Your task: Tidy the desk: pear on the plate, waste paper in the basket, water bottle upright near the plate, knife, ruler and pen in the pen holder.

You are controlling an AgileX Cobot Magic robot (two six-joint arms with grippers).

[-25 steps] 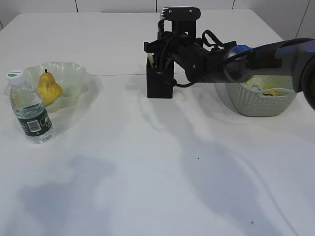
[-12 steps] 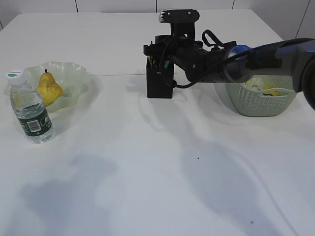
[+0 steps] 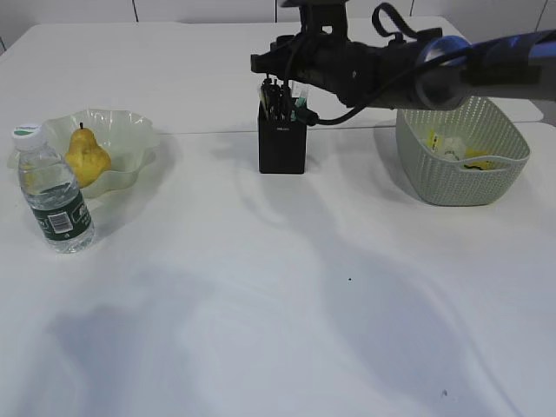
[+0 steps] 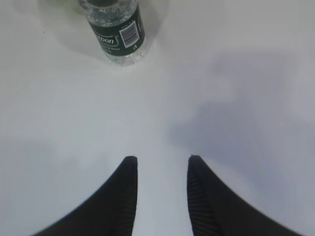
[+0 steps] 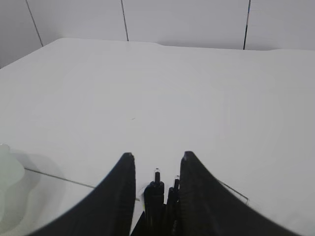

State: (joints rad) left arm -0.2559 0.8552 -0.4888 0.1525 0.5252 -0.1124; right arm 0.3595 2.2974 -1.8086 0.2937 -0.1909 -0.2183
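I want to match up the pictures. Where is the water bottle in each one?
Exterior view: water bottle upright at far left, just in front of the plate.
Left wrist view: top edge, left of centre, cap cut off.
Right wrist view: not in it.
Shared landmark: its dark green label.

Lab test bench, bare white desk (image 3: 261,330), white panelled wall (image 5: 187,22)

Bright, even light from above washes the white tabletop (image 3: 261,287); soft grey shadows spread across the lower centre and lower left of the exterior view. Both wrist views are slightly soft, with near-black, detail-poor foregrounds.
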